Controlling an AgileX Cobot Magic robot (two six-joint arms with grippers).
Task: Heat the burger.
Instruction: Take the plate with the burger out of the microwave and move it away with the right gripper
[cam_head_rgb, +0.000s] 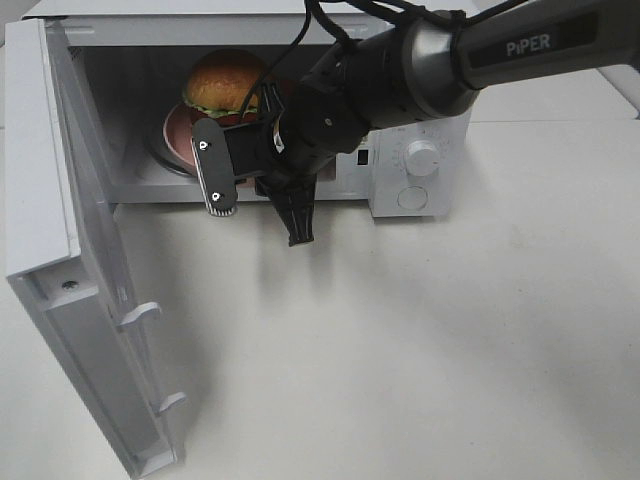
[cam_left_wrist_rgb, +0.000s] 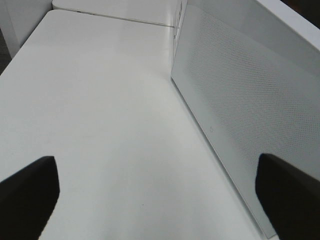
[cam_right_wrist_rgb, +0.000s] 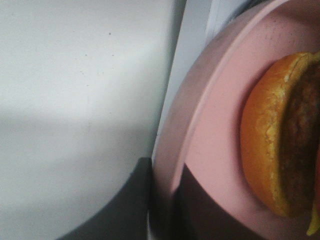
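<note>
I counted one burger (cam_head_rgb: 222, 82), one pink plate (cam_head_rgb: 180, 135) under it, one microwave (cam_head_rgb: 410, 165) and two grippers. The burger was tall and round, with a shiny golden-brown bun, a green lettuce frill, a red layer and a dark patty. It stood on the plate inside the microwave chamber, just behind the right gripper (cam_right_wrist_rgb: 165, 210). In the right wrist view the plate rim passed between the dark fingers, so I judged the right gripper was closed on the pink plate at its front edge; the burger (cam_right_wrist_rgb: 272, 135) itself was apart from the fingers.

The microwave door (cam_head_rgb: 70, 290) was swung fully open, on the far side from the right arm, and the chamber mouth was partly covered by this arm. The white table (cam_head_rgb: 420, 350) in front of the right gripper had wide free room.

The left gripper (cam_left_wrist_rgb: 157, 192) had its jaws far apart and held nothing. It hung over the table, with the perforated door panel (cam_left_wrist_rgb: 250, 110) close beside one fingertip (cam_left_wrist_rgb: 290, 192).
</note>
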